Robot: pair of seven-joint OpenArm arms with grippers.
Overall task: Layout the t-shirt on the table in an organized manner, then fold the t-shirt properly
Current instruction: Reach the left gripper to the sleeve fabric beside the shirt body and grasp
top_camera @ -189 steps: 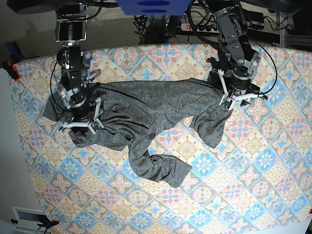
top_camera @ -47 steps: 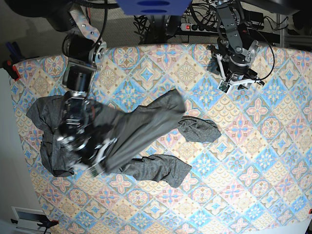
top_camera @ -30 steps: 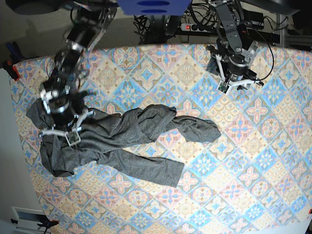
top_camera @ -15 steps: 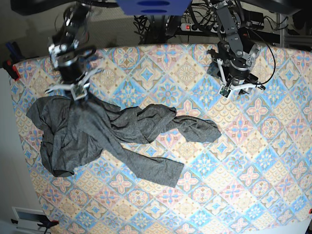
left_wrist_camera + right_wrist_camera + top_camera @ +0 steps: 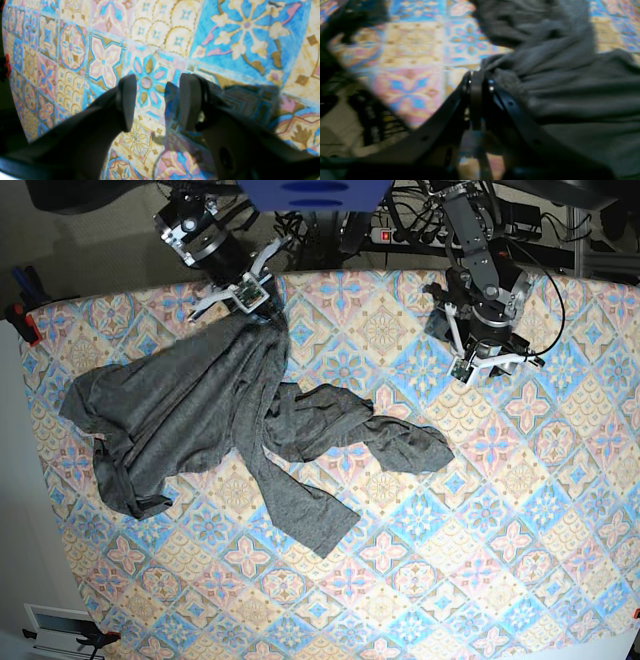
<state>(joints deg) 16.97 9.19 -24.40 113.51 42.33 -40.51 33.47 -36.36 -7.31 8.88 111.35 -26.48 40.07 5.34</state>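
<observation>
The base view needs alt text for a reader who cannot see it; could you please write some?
Seen from above, a crumpled grey t-shirt sprawls across the left half of a pastel-tiled table. The right gripper pinches one edge of it near the table's far side, while the left gripper hangs open over bare cloth, apart from the shirt.

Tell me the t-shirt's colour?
Plain dark heather grey t-shirt, no print; clearest in the base view.

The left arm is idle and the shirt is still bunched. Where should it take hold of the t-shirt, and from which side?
Probably the loose end of the t-shirt nearest the left gripper, which hangs open over bare table. That end lies flat, apart from the bunched middle, so come straight down from above. The right gripper is shut on the far edge.
</observation>
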